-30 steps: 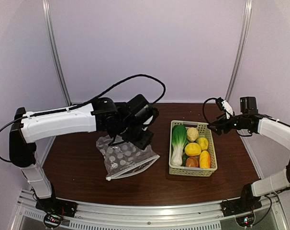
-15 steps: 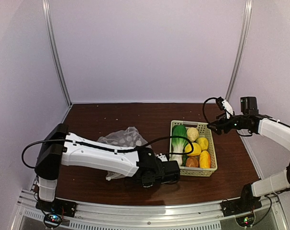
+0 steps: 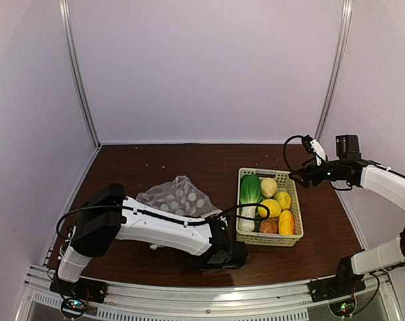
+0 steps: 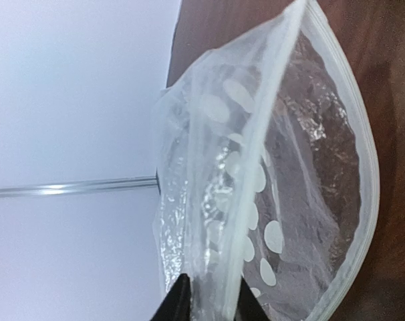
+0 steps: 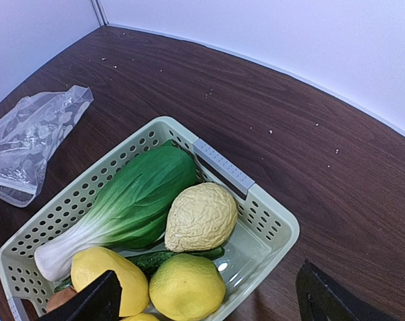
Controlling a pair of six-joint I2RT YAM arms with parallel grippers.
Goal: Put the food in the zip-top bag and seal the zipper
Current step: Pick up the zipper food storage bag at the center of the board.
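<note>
The zip-top bag [image 3: 176,197] lies left of the basket, clear with white dots, its mouth gaping. In the left wrist view the bag [image 4: 303,200] fills the middle. One zipper [image 4: 275,93] strip runs down between my left gripper's [image 4: 212,306] fingertips, and the other lip [image 4: 367,167] bows away to the right. The tips stand narrowly apart around that plastic wall; whether they pinch it I cannot tell. The food sits in the basket: leafy green [image 5: 129,200], pale wrinkled piece [image 5: 201,217], lemon [image 5: 187,287], cucumber [image 5: 156,259]. My right gripper [image 5: 212,301] hovers open over the basket's far end.
The pale green lattice basket [image 3: 266,239] stands right of centre, its far rim [image 5: 224,167] below the right wrist. My left arm [image 3: 162,231] lies low along the table's near edge. Pale walls close in the back and both sides.
My left arm swung from above the bag down to the table's near edge, its gripper coming to the bag's mouth. Its jaws have narrowed. The bag puffed up. The right arm stayed still.
</note>
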